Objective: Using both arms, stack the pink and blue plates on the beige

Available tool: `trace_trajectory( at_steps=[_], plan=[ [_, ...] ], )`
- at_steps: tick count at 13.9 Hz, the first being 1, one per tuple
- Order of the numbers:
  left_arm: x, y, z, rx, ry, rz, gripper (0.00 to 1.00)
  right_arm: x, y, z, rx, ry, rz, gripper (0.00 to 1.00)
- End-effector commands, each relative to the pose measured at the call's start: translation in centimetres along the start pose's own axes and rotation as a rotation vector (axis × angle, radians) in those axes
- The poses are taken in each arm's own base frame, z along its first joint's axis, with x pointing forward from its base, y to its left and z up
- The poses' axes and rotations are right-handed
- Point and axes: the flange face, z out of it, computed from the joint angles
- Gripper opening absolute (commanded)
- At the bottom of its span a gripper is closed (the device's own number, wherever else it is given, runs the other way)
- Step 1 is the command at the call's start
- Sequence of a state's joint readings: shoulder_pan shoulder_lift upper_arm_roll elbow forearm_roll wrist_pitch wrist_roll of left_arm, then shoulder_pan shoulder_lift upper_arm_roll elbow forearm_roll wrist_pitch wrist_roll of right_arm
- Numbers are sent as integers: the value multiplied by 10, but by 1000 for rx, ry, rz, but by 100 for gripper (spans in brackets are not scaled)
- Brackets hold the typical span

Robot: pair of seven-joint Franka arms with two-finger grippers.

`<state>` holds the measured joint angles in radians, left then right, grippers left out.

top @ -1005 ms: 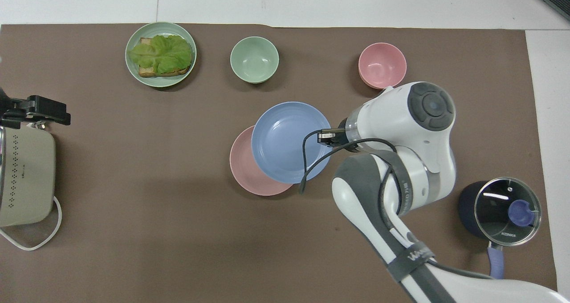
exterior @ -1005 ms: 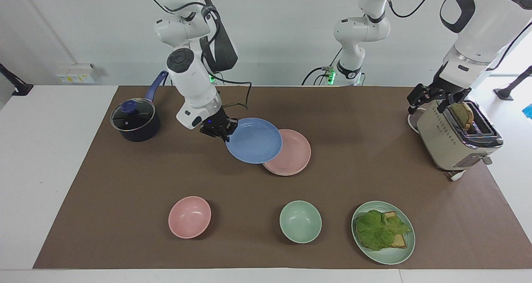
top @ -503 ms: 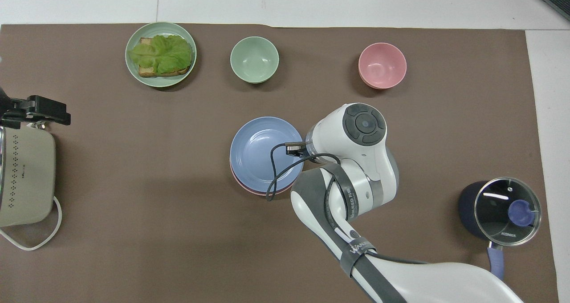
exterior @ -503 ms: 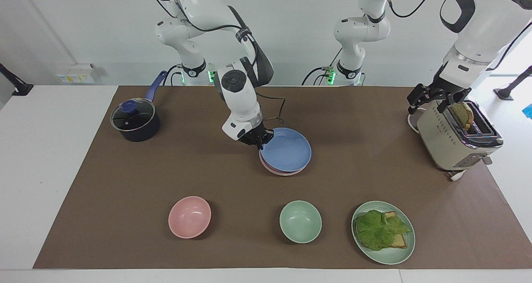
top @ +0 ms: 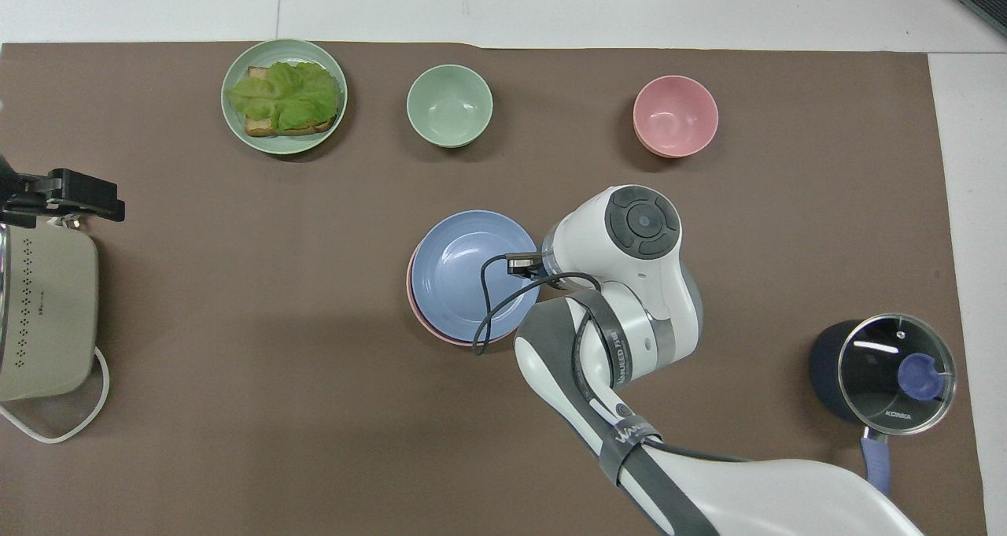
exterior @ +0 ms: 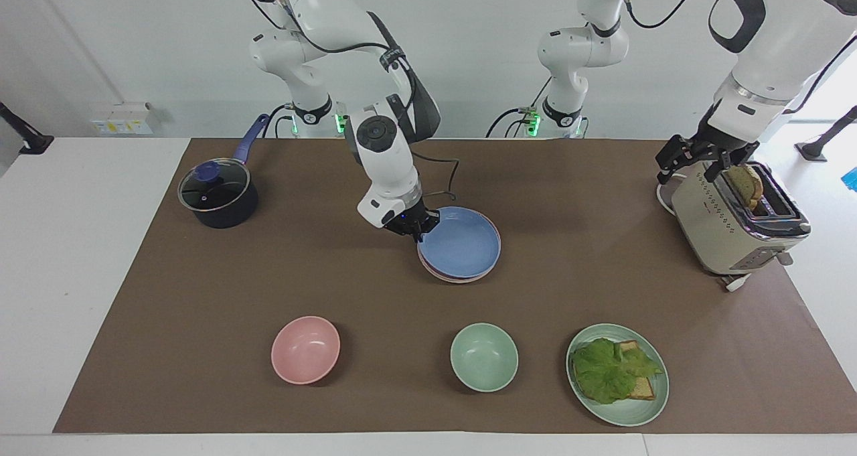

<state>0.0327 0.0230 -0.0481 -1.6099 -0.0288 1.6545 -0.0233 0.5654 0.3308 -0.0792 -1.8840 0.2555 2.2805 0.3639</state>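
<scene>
Two plates sat stacked mid-table, the blue plate (exterior: pixel 460 243) on the pink plate (exterior: pixel 447 274). My right tool (exterior: pixel 416 228) pinched the blue rim; pulling away now might drag it off. My left tool (exterior: pixel 704 156) waited, spread apart, over the toaster (exterior: pixel 726 232).

Robotics lab staged as kitchen. Two white arms (exterior: pixel 375 141) bolted at edge of white bench (exterior: pixel 73 255), cables trailing, green status lights at bases. Bare white wall, socket strip (exterior: pixel 122 118) low on it. Brown mat (exterior: pixel 201 295) spread over bench as work area. Kitchen props laid out on mat: toaster (exterior: pixel 733 225) with bread slice, lidded pot (exterior: pixel 217 195), bowls (exterior: pixel 305 349), plates (exterior: pixel 460 245), lettuce sandwich (exterior: pixel 612 370). No sink, stove or cupboards in view.
</scene>
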Motion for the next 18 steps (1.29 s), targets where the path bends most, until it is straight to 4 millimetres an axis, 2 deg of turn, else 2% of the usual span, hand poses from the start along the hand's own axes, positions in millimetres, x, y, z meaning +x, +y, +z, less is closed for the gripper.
trace_trajectory(
  at_steps=[1, 2, 3, 5, 7, 9, 10, 12, 16, 18],
  plan=[
    [-3, -1, -4, 14, -4, -11, 100, 6, -2, 0, 28, 16, 15, 45],
    [-3, -1, -4, 14, -4, -11, 100, 6, -3, -3, 27, 25, 7, 81],
    [-3, -1, -4, 14, -4, -11, 100, 10, 3, -15, 25, 42, 7, 100],
    [-3, -1, -4, 14, -4, -11, 100, 22, 26, -47, 31, 83, 34, 100],
    [-3, -1, -4, 14, -4, -11, 100, 37, 66, -84, -26, 146, 37, 100],
    [-3, -1, -4, 14, -4, -11, 100, 41, 100, -123, -126, 172, 27, 100],
    [-3, -1, -4, 14, -4, -11, 100, 42, 113, -134, -167, 163, 27, 100],
    [-3, -1, -4, 14, -4, -11, 100, 47, 147, -171, -200, 156, 75, 100],
    [-3, -1, -4, 14, -4, -11, 100, 30, 201, -247, -199, 167, 142, 100],
    [-3, -1, -4, 14, -4, -11, 100, 17, 225, -280, -197, 163, 112, 100]
  ],
)
